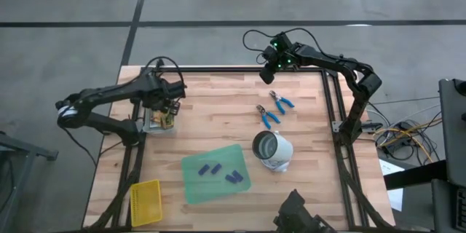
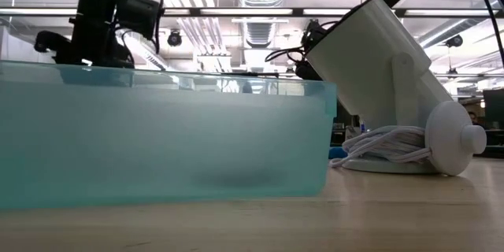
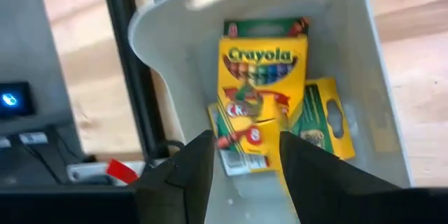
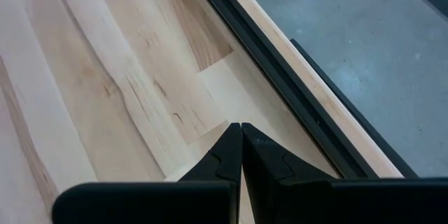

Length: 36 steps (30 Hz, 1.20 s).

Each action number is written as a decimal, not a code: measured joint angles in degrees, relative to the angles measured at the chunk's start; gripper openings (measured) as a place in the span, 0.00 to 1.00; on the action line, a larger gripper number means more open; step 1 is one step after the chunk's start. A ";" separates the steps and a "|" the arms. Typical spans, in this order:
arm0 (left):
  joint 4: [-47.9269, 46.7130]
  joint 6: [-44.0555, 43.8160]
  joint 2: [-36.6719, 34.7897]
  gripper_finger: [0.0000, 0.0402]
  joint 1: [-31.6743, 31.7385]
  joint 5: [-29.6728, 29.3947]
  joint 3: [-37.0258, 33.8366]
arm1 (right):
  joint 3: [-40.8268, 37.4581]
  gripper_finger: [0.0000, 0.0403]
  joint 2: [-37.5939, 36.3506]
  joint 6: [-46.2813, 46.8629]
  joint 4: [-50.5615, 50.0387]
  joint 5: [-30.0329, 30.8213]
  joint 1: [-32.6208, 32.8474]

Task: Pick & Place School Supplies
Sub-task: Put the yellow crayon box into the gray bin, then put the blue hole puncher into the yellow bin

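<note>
Three yellow-and-green crayon boxes lie in a small pale bin (image 3: 364, 56) at the table's left edge; the top one (image 3: 262, 77) rests flat on the other two (image 3: 323, 119). My left gripper (image 3: 246, 161) hangs open just above them, a finger on either side of the top box's near end, touching nothing. Two blue-handled tools (image 1: 280, 101) (image 1: 267, 116) lie on the wood right of centre. Several purple-blue pieces (image 1: 211, 169) lie in the green bin (image 1: 215, 182). My right gripper (image 4: 241, 136) is shut above the table's far edge, holding nothing.
A white lamp-like device (image 1: 273, 151) with a coiled cord (image 2: 386, 146) lies right of the green bin. A yellow mesh basket (image 1: 145, 202) sits at the near left corner. A black rail (image 4: 294, 91) runs along the far edge below my right gripper.
</note>
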 joint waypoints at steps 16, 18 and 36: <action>-0.60 -0.03 -0.02 0.42 0.33 -2.52 2.21 | 0.00 0.02 0.00 0.04 0.00 0.02 0.00; -0.42 -1.35 -0.02 0.42 0.33 -2.52 2.87 | 0.00 0.02 0.00 0.04 0.00 0.02 0.00; 51.66 24.94 -0.04 0.42 0.27 6.06 9.82 | 0.92 0.02 -0.04 0.26 -2.64 -6.16 0.04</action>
